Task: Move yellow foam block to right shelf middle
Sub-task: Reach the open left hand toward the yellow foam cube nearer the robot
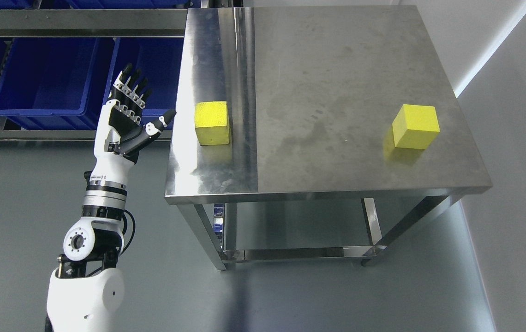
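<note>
Block [212, 122] sits near the desk's [337, 69] left edge, just right of the left hand [130, 115], which hangs off the desk side with fingers [129, 87] spread and holding nothing. So it's a short sideways reach to the right, and the left arm's the only one showing anyway. It's a squarish cube, no real long axis, with a pitted foam top and matte sides, on scuffed shiny steel. A second block [415, 127] sits well apart on the right. Blue bins [41, 78] line the rack behind.
</note>
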You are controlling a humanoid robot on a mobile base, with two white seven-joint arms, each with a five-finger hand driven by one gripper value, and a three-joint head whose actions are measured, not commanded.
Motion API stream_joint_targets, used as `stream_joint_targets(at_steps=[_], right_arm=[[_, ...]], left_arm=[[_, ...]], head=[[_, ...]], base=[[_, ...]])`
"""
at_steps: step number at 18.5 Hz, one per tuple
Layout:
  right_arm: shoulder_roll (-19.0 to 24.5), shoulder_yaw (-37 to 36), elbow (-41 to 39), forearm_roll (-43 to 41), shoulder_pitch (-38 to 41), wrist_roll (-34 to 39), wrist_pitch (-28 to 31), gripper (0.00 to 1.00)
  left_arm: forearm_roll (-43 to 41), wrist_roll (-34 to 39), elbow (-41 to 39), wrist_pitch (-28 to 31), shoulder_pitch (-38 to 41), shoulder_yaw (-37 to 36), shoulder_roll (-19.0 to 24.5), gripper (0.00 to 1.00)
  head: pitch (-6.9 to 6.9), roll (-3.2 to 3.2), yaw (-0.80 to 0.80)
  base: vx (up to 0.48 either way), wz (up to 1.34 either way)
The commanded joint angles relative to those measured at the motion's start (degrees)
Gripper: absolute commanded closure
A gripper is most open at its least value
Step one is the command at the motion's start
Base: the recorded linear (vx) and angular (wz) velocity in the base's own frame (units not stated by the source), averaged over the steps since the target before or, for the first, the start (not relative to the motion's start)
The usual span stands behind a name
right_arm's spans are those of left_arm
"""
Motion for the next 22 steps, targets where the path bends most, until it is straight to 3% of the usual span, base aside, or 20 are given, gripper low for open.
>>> stream_joint_targets(at_steps=[1, 5, 8, 13, 15, 19, 22], right_arm=[[-1.0, -0.1, -1.0, 0.2, 0.1, 0.0, 0.0, 0.00], [-1.0, -0.1, -1.0, 0.2, 0.1, 0.0, 0.0, 0.00], [-1.0, 0.0, -1.0, 0.2, 0.1, 0.0, 0.0, 0.00], [-1.0, 0.0, -1.0, 0.2, 0.1, 0.0, 0.0, 0.00], [-1.0, 0.0, -1.0, 0.2, 0.1, 0.0, 0.0, 0.00], [-1.0, 0.0, -1.0, 0.2, 0.1, 0.0, 0.0, 0.00], [-1.0, 0.0, -1.0, 0.2, 0.1, 0.0, 0.0, 0.00]], left_arm=[[0.0, -0.1, -0.2, -0.1, 0.0, 1.3, 1.0, 0.00], [0.0, -0.3, -0.1, -1.4, -0.2, 3.0, 1.0, 0.00], [0.0, -4.5, 0.2, -4.8, -2.4, 3.9, 6.7, 0.00], [-0.3, -18.9, 0.8, -5.1, -3.3, 3.1, 15.6, 0.01], [-5.0, -20.4, 2.8, -5.0, -3.5, 2.0, 18.5, 0.01], [-13.9, -20.5, 9.9, -5.1, -5.4, -0.7, 18.3, 0.01], [-14.2, -20.5, 13.0, -5.0, -8.0, -6.4, 17.8, 0.01]], head=[[0.00, 0.00, 0.00], [0.00, 0.00, 0.00], [0.00, 0.00, 0.00], [0.00, 0.00, 0.00], [0.00, 0.00, 0.00], [0.00, 0.00, 0.00], [0.00, 0.00, 0.00]], base=[[0.008, -0.06], [0.003, -0.02], [0.000, 0.00], [0.000, 0.00], [0.000, 0.00], [0.000, 0.00], [0.000, 0.00]])
